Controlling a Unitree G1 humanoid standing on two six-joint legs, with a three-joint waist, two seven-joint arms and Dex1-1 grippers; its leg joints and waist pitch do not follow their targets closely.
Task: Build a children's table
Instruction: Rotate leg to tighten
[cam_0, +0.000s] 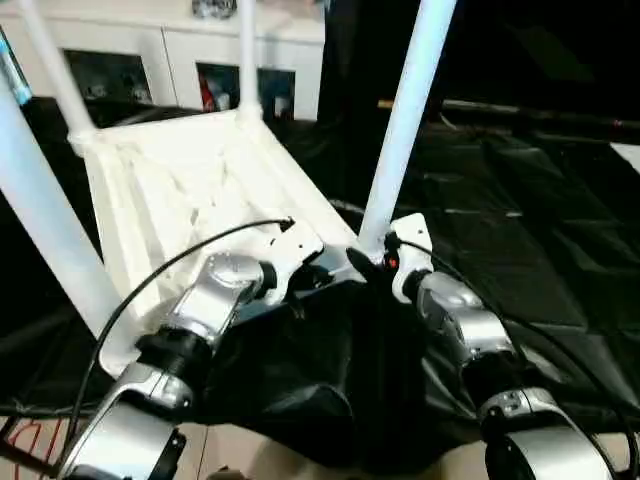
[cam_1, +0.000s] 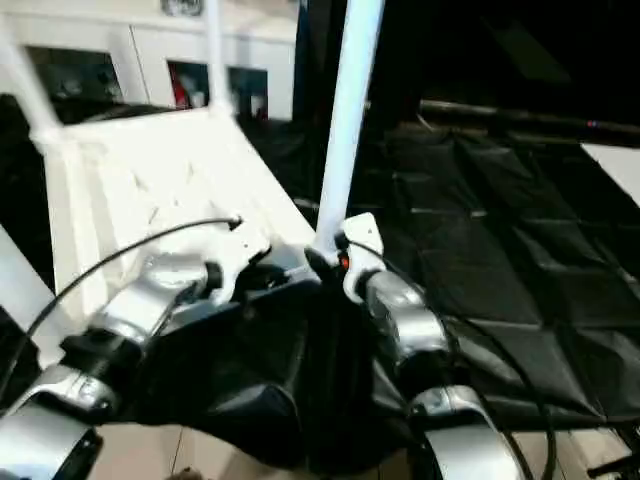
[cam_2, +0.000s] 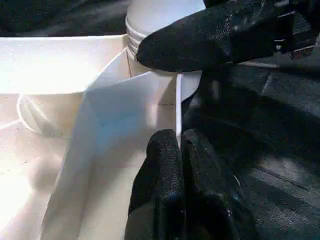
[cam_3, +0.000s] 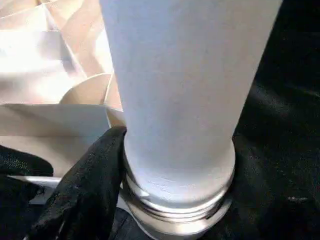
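Table top (cam_0: 190, 190): upside down (ribs up).
Left end effector (cam_2: 178, 145): closed, pinching the table top's outer rim.
Right end effector (cam_0: 375, 262): clasping leg (cam_0: 405, 125) base.

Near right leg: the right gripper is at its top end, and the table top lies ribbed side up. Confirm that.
Not quite. The right gripper is at the base of the near right leg, where it joins the corner, as the left eye view shows. The table top does lie ribbed side up.
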